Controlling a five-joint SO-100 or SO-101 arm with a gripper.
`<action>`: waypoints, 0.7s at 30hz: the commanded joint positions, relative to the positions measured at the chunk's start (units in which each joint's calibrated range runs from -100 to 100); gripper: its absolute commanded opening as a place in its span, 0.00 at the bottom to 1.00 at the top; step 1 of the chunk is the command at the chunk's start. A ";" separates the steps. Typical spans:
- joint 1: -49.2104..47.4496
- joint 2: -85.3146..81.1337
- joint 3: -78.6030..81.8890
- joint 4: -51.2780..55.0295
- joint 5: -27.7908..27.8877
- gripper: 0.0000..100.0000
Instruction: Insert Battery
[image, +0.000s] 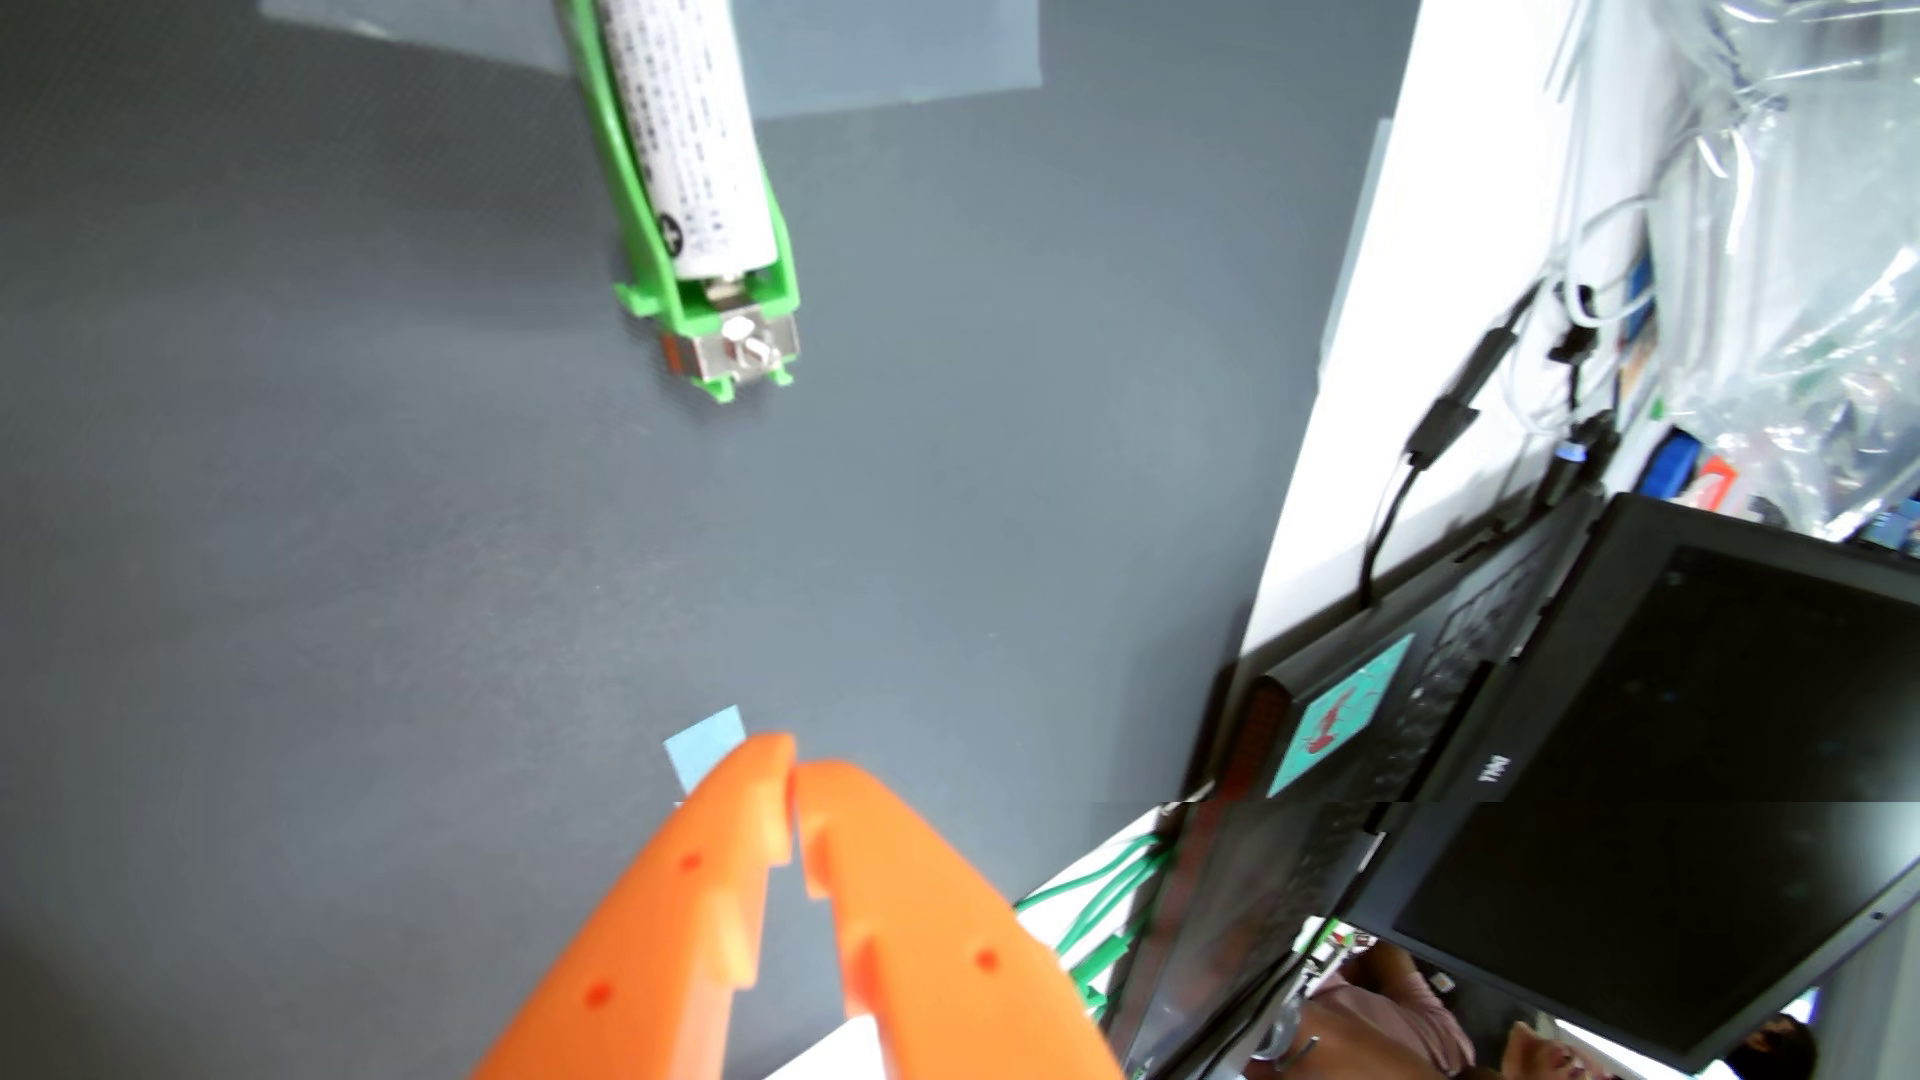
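Dark grey surface (416, 519); white battery (691, 135) in green holder (727, 301) at top centre. Orange fingers (795, 774) pressed together, empty. Laptop (1662, 748) at right.

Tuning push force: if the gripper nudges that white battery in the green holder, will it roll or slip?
Probably won't roll: the battery sits between the green holder walls. Its smooth round sleeve looks slippery. The holder seems taped to the mat, so it likely stays put.
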 joint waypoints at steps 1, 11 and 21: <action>-0.29 -5.51 7.05 -4.06 1.94 0.02; -0.29 -17.77 18.94 -7.96 2.46 0.02; 1.01 -32.02 23.53 -3.89 2.35 0.02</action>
